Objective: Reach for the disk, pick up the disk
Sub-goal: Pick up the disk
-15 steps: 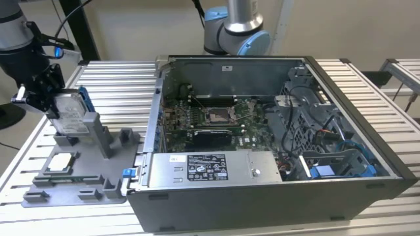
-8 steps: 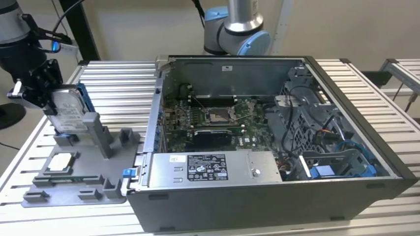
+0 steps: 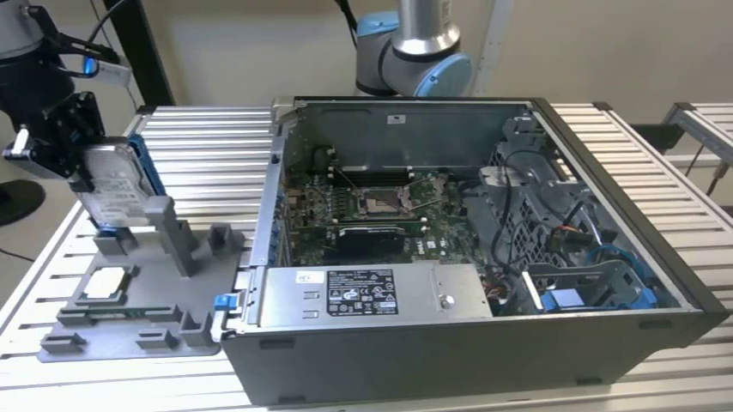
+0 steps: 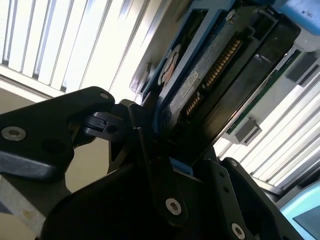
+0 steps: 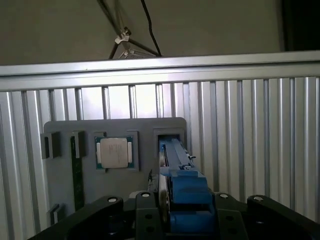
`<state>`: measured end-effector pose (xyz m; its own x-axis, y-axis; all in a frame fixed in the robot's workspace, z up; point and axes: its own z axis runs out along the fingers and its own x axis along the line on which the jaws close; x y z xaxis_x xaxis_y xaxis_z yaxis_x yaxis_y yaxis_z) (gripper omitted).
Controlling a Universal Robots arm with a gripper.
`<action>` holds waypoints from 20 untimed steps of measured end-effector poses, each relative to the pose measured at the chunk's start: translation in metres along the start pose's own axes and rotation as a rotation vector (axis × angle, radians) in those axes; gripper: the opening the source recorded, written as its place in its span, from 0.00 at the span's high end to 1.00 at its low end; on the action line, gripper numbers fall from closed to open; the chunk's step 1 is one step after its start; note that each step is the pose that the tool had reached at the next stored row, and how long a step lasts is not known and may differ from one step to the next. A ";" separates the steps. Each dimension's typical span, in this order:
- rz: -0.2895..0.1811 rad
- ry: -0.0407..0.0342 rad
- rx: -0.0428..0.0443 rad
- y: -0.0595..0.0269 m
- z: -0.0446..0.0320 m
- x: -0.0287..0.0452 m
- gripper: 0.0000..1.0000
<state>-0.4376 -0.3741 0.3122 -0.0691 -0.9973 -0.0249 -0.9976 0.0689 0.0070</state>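
The disk (image 3: 120,193) stands on edge at the exterior view's left, its lower end at the upright posts of a grey fixture (image 3: 126,300). It is silver-grey with a white label and a blue frame. My gripper (image 3: 92,167) comes down on its upper part, shut on the disk with a black finger on either face. In the second wrist view the disk (image 4: 210,70) runs out from between the fingers (image 4: 145,135). In the first wrist view its blue edge (image 5: 180,165) lies between the gripper's (image 5: 182,215) black fingers and reaches into the fixture's slot.
A small white-topped square chip (image 3: 106,281) (image 5: 115,152) sits in the fixture beside the disk's slot. An open computer case (image 3: 675,292) takes up the middle and the exterior view's right, with a long grey labelled box (image 3: 366,292) inside. All rest on a slatted aluminium table (image 3: 206,137).
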 end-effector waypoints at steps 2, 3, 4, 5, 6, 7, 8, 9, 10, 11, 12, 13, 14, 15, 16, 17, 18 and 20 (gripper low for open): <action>0.000 0.0000 0.0000 0.0000 -0.0052 -0.0001 1.00; 0.000 -0.0001 0.0001 0.0000 -0.0076 -0.0002 1.00; 0.000 0.0000 0.0000 0.0001 -0.0100 -0.0003 1.00; 0.000 0.0000 0.0000 0.0001 -0.0125 -0.0003 1.00; 0.000 -0.0001 0.0001 0.0001 -0.0150 -0.0004 1.00; 0.000 -0.0001 0.0001 0.0001 -0.0175 -0.0004 1.00; 0.000 0.0000 0.0000 0.0001 -0.0202 -0.0005 1.00; 0.000 0.0001 -0.0001 0.0002 -0.0229 -0.0006 1.00; 0.000 0.0000 -0.0001 0.0002 -0.0253 -0.0006 1.00; 0.000 0.0000 0.0000 0.0002 -0.0279 -0.0007 1.00; 0.000 -0.0001 0.0001 0.0002 -0.0304 -0.0008 1.00; 0.000 0.0000 0.0000 0.0002 -0.0329 -0.0008 1.00; 0.000 0.0000 -0.0001 0.0002 -0.0355 -0.0009 1.00; 0.000 0.0000 0.0000 0.0002 -0.0382 -0.0009 1.00; 0.000 0.0000 0.0000 0.0003 -0.0409 -0.0010 1.00; 0.000 -0.0001 0.0001 0.0003 -0.0436 -0.0011 1.00; 0.000 0.0000 0.0000 0.0003 -0.0464 -0.0011 1.00; 0.000 -0.0001 0.0001 0.0003 -0.0517 -0.0013 1.00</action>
<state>-0.4376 -0.3742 0.3640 -0.0690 -0.9973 -0.0249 -0.9976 0.0689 0.0069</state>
